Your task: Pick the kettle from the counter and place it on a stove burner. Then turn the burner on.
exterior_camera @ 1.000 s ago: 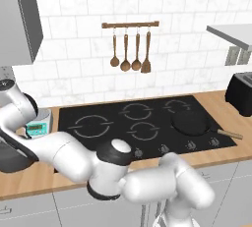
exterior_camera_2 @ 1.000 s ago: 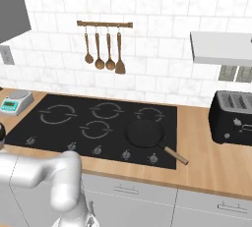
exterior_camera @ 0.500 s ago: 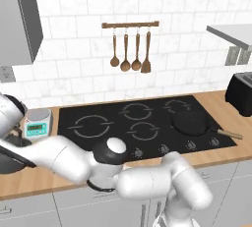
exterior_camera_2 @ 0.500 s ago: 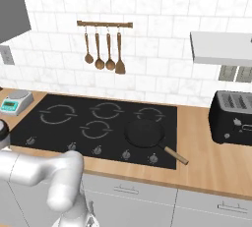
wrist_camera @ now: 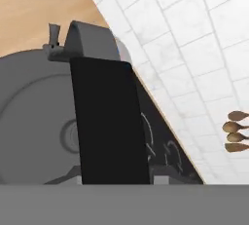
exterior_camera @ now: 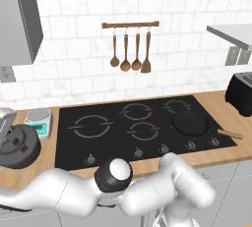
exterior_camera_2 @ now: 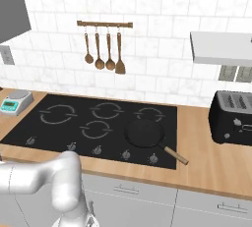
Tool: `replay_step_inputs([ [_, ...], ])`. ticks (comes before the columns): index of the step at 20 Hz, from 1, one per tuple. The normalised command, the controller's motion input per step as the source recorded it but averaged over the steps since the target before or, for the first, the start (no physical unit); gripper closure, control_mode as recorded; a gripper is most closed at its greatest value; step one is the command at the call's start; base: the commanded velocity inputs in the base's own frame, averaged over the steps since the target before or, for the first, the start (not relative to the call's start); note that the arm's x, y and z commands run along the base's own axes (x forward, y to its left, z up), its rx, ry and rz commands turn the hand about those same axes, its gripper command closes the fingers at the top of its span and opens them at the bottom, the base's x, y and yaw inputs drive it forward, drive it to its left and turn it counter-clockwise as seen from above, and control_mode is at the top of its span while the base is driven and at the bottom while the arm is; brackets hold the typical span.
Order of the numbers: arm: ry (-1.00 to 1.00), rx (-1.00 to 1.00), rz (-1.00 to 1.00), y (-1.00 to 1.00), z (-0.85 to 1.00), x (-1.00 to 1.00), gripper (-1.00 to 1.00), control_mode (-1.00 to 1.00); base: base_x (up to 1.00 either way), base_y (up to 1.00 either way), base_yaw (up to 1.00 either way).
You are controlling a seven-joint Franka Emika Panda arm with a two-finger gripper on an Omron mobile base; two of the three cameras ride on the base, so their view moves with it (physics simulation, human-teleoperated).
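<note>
The dark-grey kettle (exterior_camera: 18,146) is held above the wooden counter (exterior_camera: 45,158) left of the black cooktop. My gripper (exterior_camera: 6,125) hangs at the picture's left edge, right above the kettle's far side. In the hand view the kettle's black handle (wrist_camera: 109,121) runs up the middle, very close, over the domed lid (wrist_camera: 34,121) with its knob (wrist_camera: 72,134). My fingertips are lost in that close-up, so their grip cannot be seen there. The largest double-ring burner (exterior_camera: 92,125) (exterior_camera_2: 58,114) lies bare at the cooktop's left.
A small scale (exterior_camera: 39,121) (exterior_camera_2: 15,102) stands behind the kettle by the wall. A black frying pan (exterior_camera: 190,123) (exterior_camera_2: 144,132) covers the right front ring, and a toaster (exterior_camera_2: 232,118) stands at the right. Knobs (exterior_camera: 139,152) line the cooktop's front edge.
My hand has sunk lower and further left, down onto the kettle. The kettle itself has been lifted and moved.
</note>
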Motion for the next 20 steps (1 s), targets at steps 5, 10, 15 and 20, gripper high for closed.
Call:
replay_step_inputs([
  [5,-0.35,-0.10,-0.25,-1.00,0.00,-0.04,1.00,-1.00,0.00,0.00,0.00],
  [10,-0.20,-0.09,-0.29,-1.00,0.02,0.17,1.00,-1.00,0.00,0.00,0.00],
  [15,-0.01,0.02,-0.30,-1.00,0.01,0.50,1.00,-1.00,0.00,0.00,0.00],
  [20,0.00,0.13,-0.03,-1.00,0.00,0.64,1.00,-1.00,0.00,0.00,0.00],
])
